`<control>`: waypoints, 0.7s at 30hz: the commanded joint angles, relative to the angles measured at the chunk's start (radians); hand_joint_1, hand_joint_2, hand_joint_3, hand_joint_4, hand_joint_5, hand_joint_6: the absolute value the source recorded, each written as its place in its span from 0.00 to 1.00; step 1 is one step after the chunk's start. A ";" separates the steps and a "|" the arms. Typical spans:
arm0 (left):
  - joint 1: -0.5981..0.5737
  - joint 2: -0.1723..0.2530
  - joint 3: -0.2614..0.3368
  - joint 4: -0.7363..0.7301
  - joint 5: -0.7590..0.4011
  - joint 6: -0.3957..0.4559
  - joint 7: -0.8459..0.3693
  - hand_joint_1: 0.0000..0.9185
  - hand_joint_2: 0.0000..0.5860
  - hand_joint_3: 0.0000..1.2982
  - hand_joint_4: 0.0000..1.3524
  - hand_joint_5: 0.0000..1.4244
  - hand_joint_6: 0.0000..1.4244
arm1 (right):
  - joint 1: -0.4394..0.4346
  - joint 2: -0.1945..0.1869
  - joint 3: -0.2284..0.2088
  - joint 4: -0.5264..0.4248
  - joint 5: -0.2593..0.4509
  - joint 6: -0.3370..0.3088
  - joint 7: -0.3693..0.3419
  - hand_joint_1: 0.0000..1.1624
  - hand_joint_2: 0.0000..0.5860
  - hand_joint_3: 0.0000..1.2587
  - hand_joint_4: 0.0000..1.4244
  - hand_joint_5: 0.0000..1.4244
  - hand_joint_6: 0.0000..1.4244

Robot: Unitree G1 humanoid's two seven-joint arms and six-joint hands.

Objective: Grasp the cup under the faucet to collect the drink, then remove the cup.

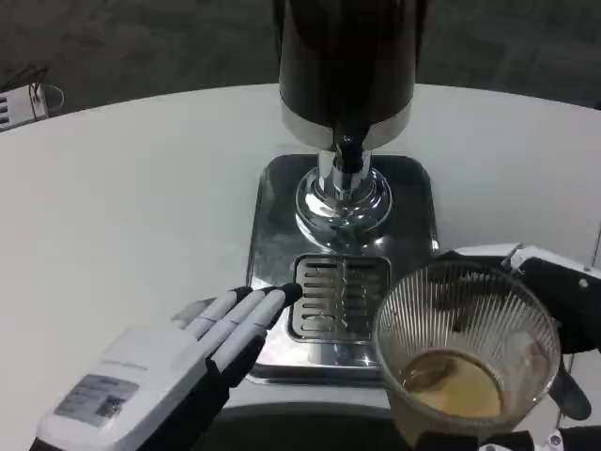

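Half-hidden right hand (563,310) behind ribbed cup (467,352), dispenser (346,70) top cropped

Head view; looks steeply down; close above table (113,188)

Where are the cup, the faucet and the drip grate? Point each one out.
cup (467,352): head view, on its ribbed clear wall.
faucet (348,155): head view, on the black spout.
drip grate (340,296): head view, on the slotted middle.

right hand (563,319) holding cup (467,352), dispenser (346,70)
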 commanded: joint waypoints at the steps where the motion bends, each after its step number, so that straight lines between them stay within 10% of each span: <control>1: -0.002 -0.001 -0.006 -0.008 0.002 0.012 -0.016 0.00 0.11 0.00 0.00 0.00 0.03 | -0.001 0.006 -0.006 -0.019 0.021 -0.041 -0.001 0.81 0.36 0.94 0.97 1.00 1.00; 21: -0.027 0.008 -0.032 0.017 0.006 0.031 -0.031 0.00 0.12 0.00 0.00 0.00 0.03 | -0.001 0.004 -0.010 0.002 0.024 -0.047 0.002 0.81 0.36 0.93 0.97 1.00 1.00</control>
